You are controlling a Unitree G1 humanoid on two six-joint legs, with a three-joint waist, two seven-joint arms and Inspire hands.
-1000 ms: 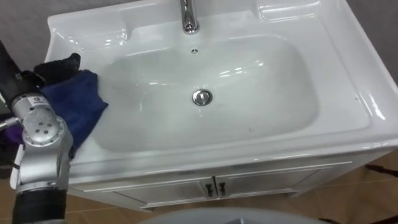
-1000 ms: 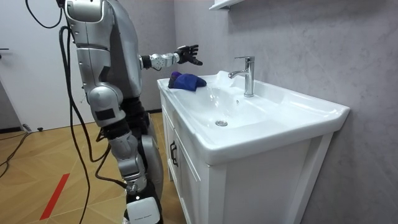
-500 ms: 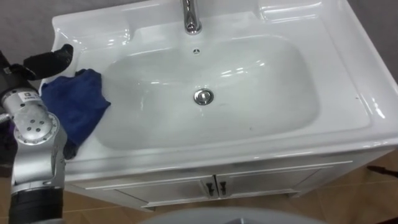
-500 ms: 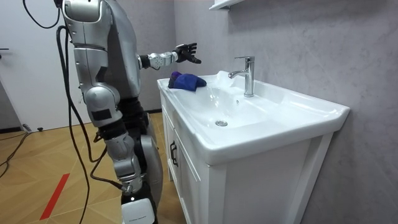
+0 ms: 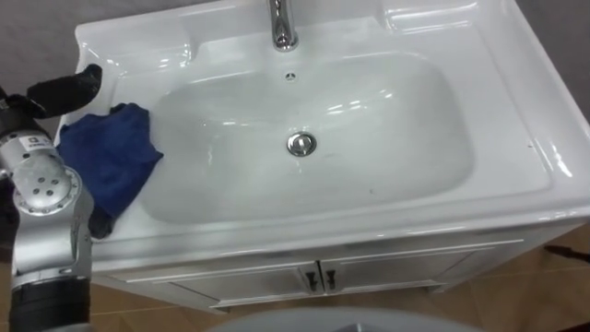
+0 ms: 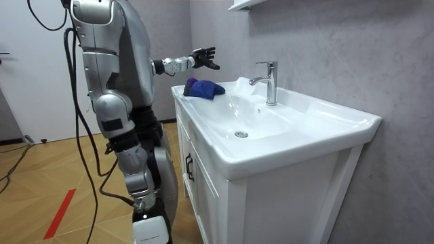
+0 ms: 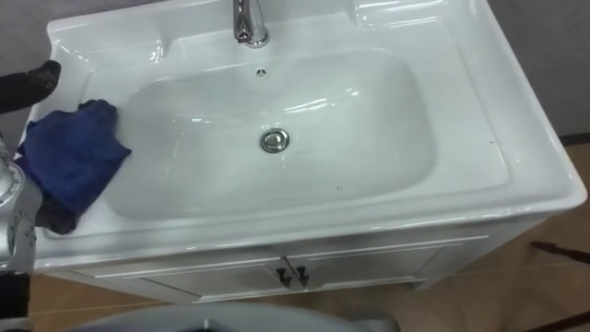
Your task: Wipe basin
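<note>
The robot stands at the left end of a white vanity cabinet (image 6: pixel 271 203), its left arm reaching out over the top. The white basin (image 5: pixel 516 111) spreads to the right of the left hand (image 5: pixel 60 89), which hovers with fingers loosely spread, grasping nothing. Just below that hand, apart from it, a crumpled blue cloth (image 5: pixel 106 157) lies on the basin's left rim. The chrome faucet (image 5: pixel 281 23) stands farther right of the hand, and the drain (image 5: pixel 300 143) sits in the bowl.

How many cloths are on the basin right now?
1. The blue cloth lies on the basin's left rim, its edge reaching toward the bowl. The left hand hovers open near it, not holding it.
</note>
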